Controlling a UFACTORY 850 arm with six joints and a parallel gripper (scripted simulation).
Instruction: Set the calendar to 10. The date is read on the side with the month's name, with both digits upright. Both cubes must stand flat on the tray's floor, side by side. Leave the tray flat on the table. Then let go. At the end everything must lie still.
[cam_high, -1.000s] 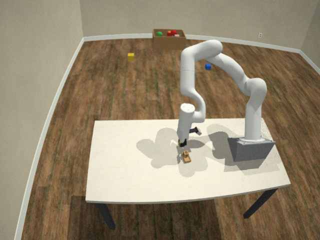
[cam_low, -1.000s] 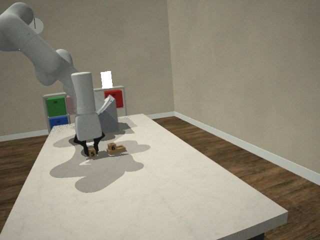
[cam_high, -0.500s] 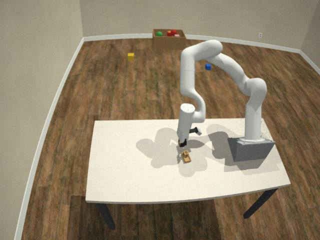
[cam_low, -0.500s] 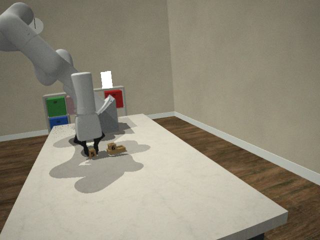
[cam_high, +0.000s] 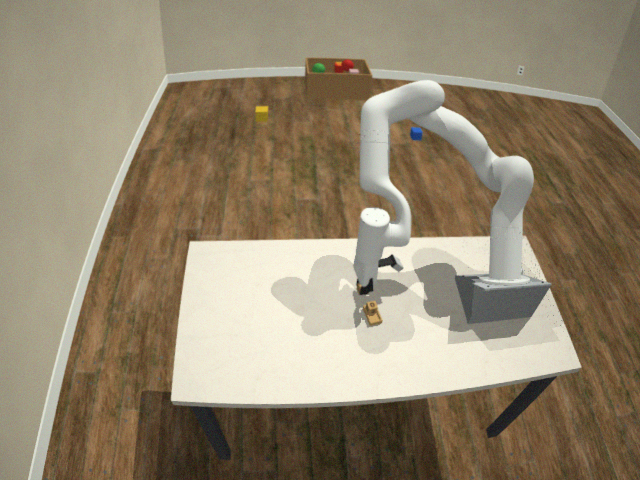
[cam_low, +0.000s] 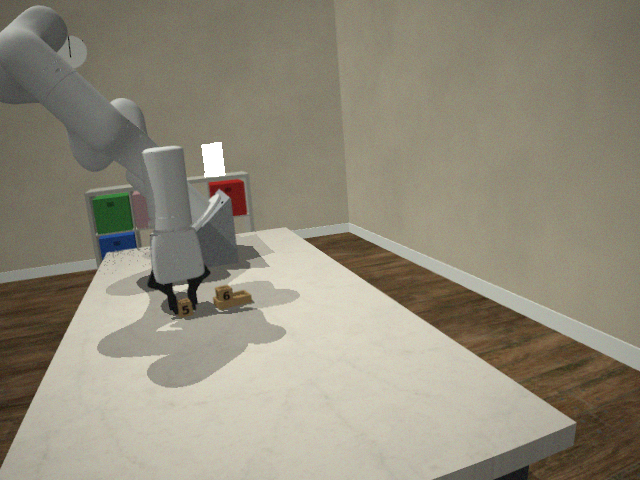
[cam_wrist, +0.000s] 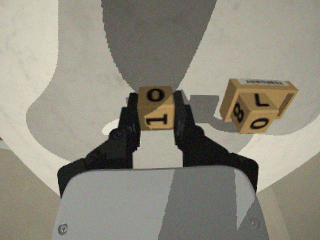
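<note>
Arm: a white jointed robot arm rises from a gray block at one end of a pale table and reaches down over the tabletop.
Gripper: its black-fingered gripper points downward, clasping one small wooden cube between its fingertips, with a finger against each of two opposite sides.
Held cube: the gripped cube is outside the tray and near it. The wrist view shows a black 0 and a black 1 on two neighboring faces, the 1 lying sideways; the exterior view shows a 5. Whether its underside touches the table cannot be told.
Tray: a small wooden tray sits on the table, just beside the gripper.
Tray cube: the second cube is in one end of the tray. It shows 6 to the exterior view; the wrist view shows 8, 0 and a turned mark like a 7 or an L.
Label: a white strip with dark lettering, too small to read, runs along one side of the tray.
Date: the pair is not side by side, so 10 is not set.
</note>
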